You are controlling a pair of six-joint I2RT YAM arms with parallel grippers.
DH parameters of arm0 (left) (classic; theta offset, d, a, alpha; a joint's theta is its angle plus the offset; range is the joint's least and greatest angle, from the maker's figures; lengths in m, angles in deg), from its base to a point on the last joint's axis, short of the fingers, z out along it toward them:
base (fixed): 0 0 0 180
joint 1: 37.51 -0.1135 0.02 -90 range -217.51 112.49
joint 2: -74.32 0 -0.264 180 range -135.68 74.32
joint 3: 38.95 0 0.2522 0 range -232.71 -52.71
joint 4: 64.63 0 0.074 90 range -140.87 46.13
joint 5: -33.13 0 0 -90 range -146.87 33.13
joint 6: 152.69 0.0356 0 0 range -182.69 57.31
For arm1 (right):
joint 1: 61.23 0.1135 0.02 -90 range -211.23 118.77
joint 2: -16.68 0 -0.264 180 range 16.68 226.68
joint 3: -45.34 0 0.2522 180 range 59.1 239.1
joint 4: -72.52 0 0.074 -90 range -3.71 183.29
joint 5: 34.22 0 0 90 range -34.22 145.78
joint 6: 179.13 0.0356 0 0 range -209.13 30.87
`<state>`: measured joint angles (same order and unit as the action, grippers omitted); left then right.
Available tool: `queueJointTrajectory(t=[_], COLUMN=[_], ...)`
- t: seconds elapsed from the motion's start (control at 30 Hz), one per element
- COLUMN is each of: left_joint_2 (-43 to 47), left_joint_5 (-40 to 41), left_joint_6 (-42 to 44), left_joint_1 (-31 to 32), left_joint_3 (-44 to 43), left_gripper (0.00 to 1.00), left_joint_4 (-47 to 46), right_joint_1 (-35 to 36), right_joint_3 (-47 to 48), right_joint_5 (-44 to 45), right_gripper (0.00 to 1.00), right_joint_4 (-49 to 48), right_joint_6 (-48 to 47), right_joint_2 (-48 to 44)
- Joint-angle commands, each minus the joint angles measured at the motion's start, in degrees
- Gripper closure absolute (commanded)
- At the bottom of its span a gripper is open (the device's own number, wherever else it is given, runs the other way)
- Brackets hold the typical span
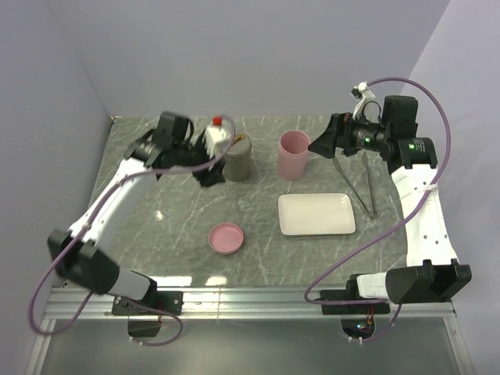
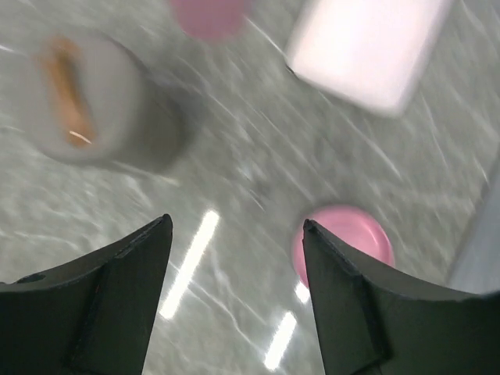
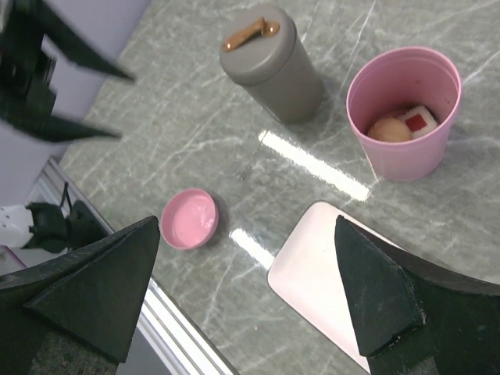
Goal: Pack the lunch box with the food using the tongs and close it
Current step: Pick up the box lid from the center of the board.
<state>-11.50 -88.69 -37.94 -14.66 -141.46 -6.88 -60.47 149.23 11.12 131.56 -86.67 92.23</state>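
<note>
As both grippers hold nothing, the left gripper (image 2: 237,223) with fingers (image 2: 117,297) apart near the grey canister (image 2: 94,101) and the right gripper (image 3: 248,223) spread wide, I judge the tongs (image 1: 369,199), lying right of the white tray (image 1: 316,213) in the top view, come first. Of the food (image 3: 402,126), a pale ball (image 3: 388,130) and a sushi roll (image 3: 419,121) sit in the pink cup (image 3: 394,160) above that tray; nothing covers the tongs.
</note>
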Motion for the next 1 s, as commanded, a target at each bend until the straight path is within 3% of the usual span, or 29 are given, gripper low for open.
queueJointTrajectory(t=[0.0,0.2,0.4,0.77,0.97], left_joint_2=[11.7,19.8,19.6,11.0,7.6], left_joint_5=[-8.9,-12.9,-5.7,-0.8,0.3], left_joint_6=[13.4,30.3,37.6,39.8,39.9], left_joint_1=[0.1,1.8,9.3,15.9,17.9], left_joint_3=[10.6,27.9,37.9,41.3,40.6], left_gripper=[0.26,0.27,0.29,0.37,0.43], left_joint_4=[2.4,11.4,7.1,-3.3,-3.2], right_joint_1=[0.0,0.0,0.0,-0.1,0.0], right_joint_3=[2.5,1.5,0.3,0.4,0.5], right_joint_5=[-1.0,0.3,1.0,1.5,1.3], right_gripper=[0.00,0.00,0.00,0.00,0.00], right_joint_4=[3.8,4.4,4.2,5.2,5.5], right_joint_6=[-4.5,-4.8,-4.8,-5.4,-5.4], right_joint_2=[-1.2,-1.5,-2.4,-2.2,-2.0])
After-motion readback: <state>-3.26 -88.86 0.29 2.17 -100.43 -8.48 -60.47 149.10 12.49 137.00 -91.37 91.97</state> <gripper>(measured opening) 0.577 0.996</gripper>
